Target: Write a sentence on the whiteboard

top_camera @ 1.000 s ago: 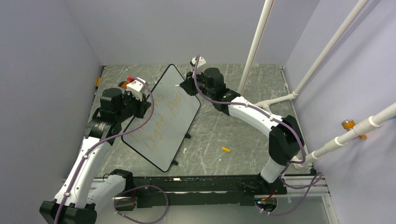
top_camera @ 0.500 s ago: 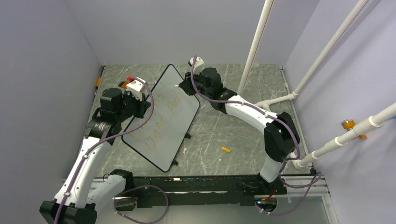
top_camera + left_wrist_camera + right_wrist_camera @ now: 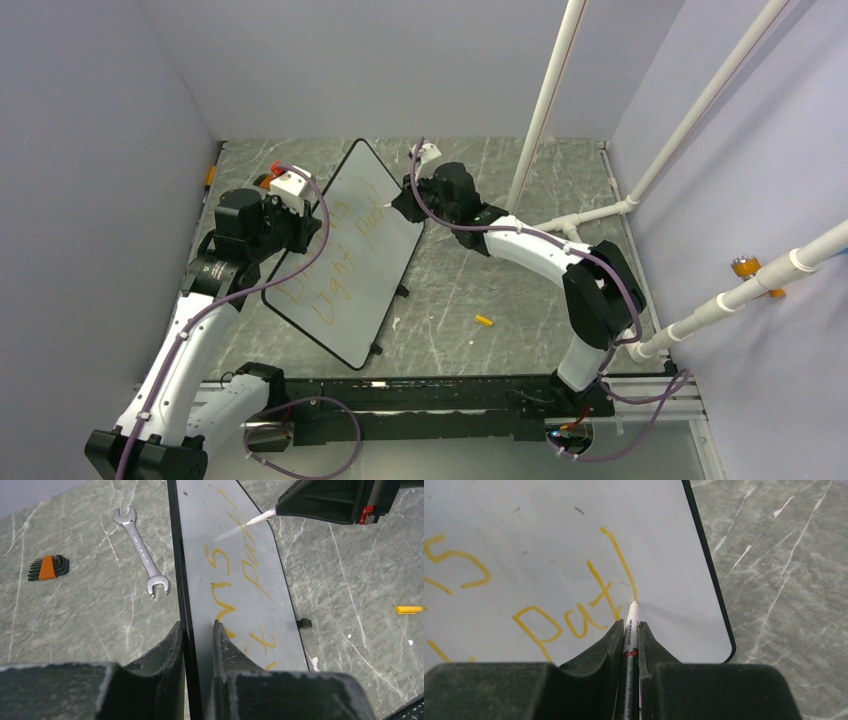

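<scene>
- Looking nearest the arm bases, I saw a small yellow piece (image 3: 484, 321) lying alone on the grey marbled surface (image 3: 480, 270), well apart from the board's near right side.
- The whiteboard (image 3: 352, 335) ran diagonally away from me, left of centre. It was tilted, with the black clips on its right-hand edge down by the surface and its left rim raised.
- My left fingers (image 3: 181, 632) were clamped on that left rim, one finger on either side of the thin black edge, partway along the board.
- The sentence (image 3: 340, 262) stood in orange-yellow on the board in two lines. The left arm hid part of the upper line, which ended in "ms". The lower line read "Light Pat", with one more tall stroke after the "t".
- My right fingers (image 3: 616, 632) were closed around a marker (image 3: 631, 617) near the board's far right corner, with only its barrel between them.
- The marker's white tip touched the board at the foot of that tall stroke.
- Past the left rim, a silver wrench (image 3: 141, 551) lay on the surface just beside the board. A folded hex key set (image 3: 47, 567) in an orange holder lay farther left, apart from the wrench.
</scene>
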